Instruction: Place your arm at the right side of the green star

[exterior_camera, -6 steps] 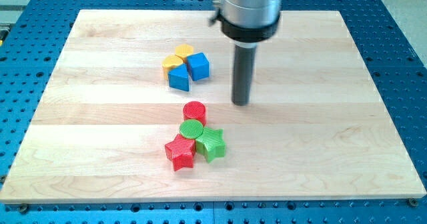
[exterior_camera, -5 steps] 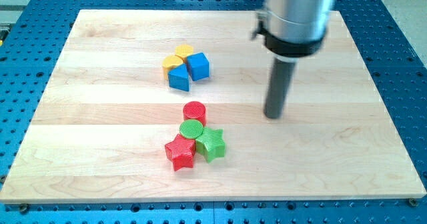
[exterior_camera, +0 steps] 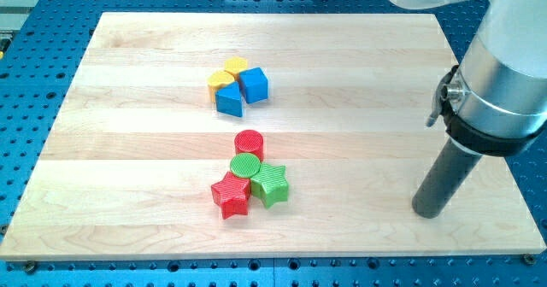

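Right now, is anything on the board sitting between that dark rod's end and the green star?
Nothing visible does. My tip is far off toward the view's right of the green star, with only bare wooden board between them.

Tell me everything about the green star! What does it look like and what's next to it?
The green star is a small, chunky block with ridged lines across its top, like printed plastic. It lies flat on the wooden board, near the view's bottom middle. The green round block presses against its upper left, and the red star sits close on its left. The red round block is just above those. My tip stands far off to the view's right, not touching it.
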You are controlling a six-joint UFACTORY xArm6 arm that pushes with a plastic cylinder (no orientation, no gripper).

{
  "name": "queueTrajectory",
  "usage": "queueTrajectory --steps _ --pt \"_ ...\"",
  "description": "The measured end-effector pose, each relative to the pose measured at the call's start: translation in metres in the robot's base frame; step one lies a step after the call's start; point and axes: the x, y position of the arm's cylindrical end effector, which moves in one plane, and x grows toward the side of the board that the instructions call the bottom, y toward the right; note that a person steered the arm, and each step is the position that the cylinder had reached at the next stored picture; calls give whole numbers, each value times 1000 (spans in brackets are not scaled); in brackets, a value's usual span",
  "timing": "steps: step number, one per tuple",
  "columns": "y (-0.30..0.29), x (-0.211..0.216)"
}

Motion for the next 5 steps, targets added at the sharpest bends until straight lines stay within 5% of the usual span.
queueTrajectory --steps 5 --pt "9 -11"
